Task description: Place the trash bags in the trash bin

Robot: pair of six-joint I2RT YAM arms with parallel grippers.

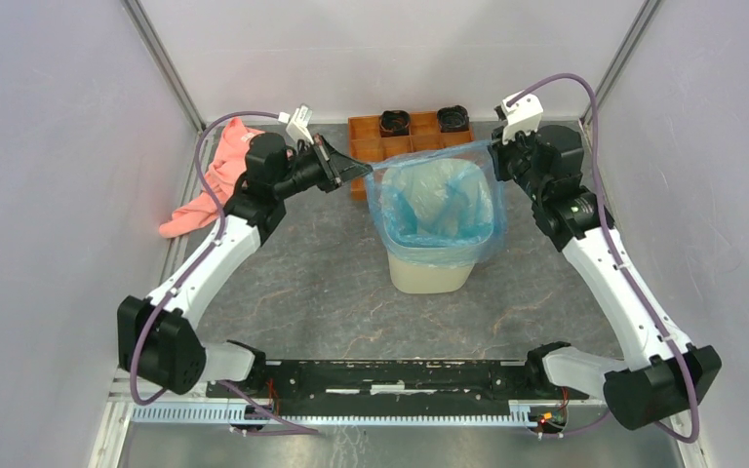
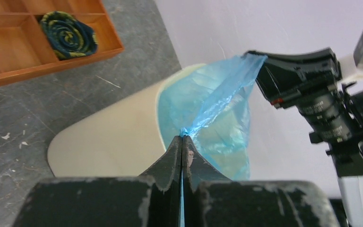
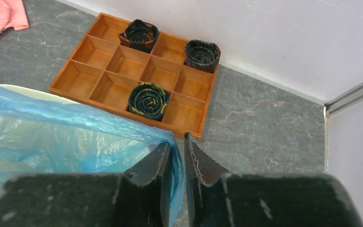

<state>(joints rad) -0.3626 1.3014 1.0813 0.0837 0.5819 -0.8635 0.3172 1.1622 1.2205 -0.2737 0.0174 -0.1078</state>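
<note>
The beige trash bin (image 1: 429,268) stands mid-table. The light-blue trash bag (image 1: 439,200) lines it, its mouth spread over the rim and pulled taut between both grippers at the far side. My left gripper (image 1: 363,169) is shut on the bag's left rim; in the left wrist view its tips (image 2: 183,138) pinch bunched film (image 2: 212,109) above the bin (image 2: 113,142). My right gripper (image 1: 495,146) is at the bag's right rim. In the right wrist view its jaws (image 3: 177,140) stand narrowly apart. The film (image 3: 66,137) drapes over the left finger and runs down the gap.
An orange-brown compartment tray (image 1: 366,146) with dark rolled items lies just behind the bin, also in the right wrist view (image 3: 123,61). A salmon-pink cloth (image 1: 215,180) lies at the far left against the wall. Walls close in on three sides.
</note>
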